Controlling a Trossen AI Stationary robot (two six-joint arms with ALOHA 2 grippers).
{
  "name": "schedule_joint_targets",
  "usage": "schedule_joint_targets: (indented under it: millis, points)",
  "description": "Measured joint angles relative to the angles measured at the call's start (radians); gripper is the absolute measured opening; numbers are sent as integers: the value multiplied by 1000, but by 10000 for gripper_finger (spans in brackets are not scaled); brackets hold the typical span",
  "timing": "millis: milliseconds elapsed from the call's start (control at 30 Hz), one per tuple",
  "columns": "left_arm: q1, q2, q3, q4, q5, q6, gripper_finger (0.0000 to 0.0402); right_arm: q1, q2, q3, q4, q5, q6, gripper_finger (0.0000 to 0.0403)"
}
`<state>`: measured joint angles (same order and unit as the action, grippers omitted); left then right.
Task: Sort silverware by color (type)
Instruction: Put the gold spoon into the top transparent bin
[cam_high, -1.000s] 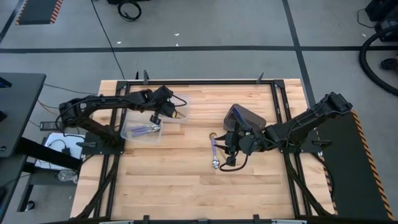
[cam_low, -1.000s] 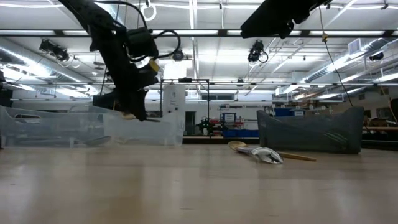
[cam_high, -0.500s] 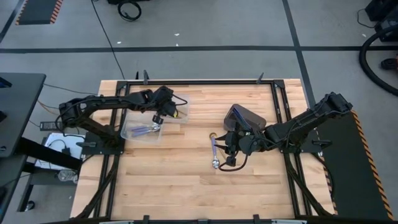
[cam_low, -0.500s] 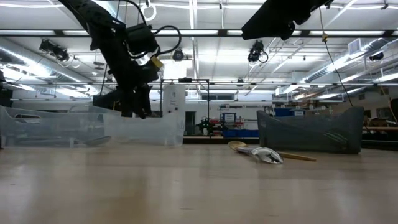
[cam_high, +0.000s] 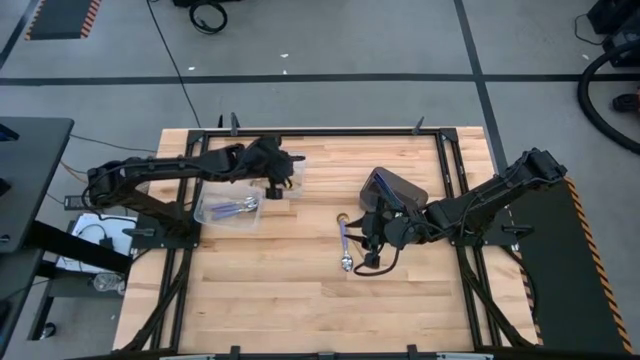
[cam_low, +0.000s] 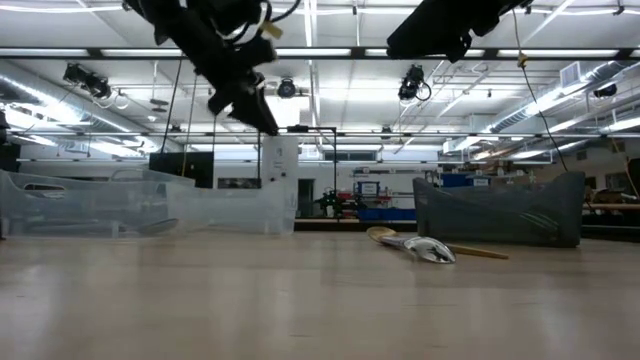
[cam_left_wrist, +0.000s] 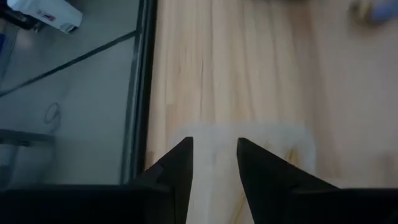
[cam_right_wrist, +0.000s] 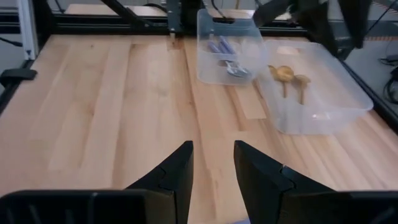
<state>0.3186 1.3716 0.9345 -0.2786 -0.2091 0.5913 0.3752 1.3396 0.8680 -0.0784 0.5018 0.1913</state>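
Note:
Two clear containers sit at the table's left. One holds blue-purple spoons and a silver one; the other holds gold spoons. My left gripper hangs open above the gold container, well clear of it, with nothing between its fingers. Near the table's middle a gold spoon and a purple-handled spoon with a shiny bowl lie flat on the wood. My right gripper hovers open just right of them, nothing between its fingers.
A dark grey bin stands just beyond my right gripper, right of the table's middle. A black frame runs along the table's edges. Bare wood lies between the containers and the loose spoons and across the near half.
My left gripper has opened, risen clear of the gold-spoon container, tilted so its fingers point more to the right and shifted slightly toward the table's right. My right gripper and the spoons on the table have kept still.

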Motion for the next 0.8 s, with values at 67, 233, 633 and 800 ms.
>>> schedule_joint_targets:
  millis: [67,233,633,800]
  points:
    - [-21,1,24,-3,1,-97,131,0,0,0,1,-10,12,125]
    - [-102,0,46,-15,5,-305,130,-5,0,0,-34,-29,89,125]
    - [-379,9,6,-31,12,-617,130,-4,20,1,-251,-48,354,125]
    - [-452,10,6,-29,12,-715,130,-3,114,1,-289,-108,434,125]
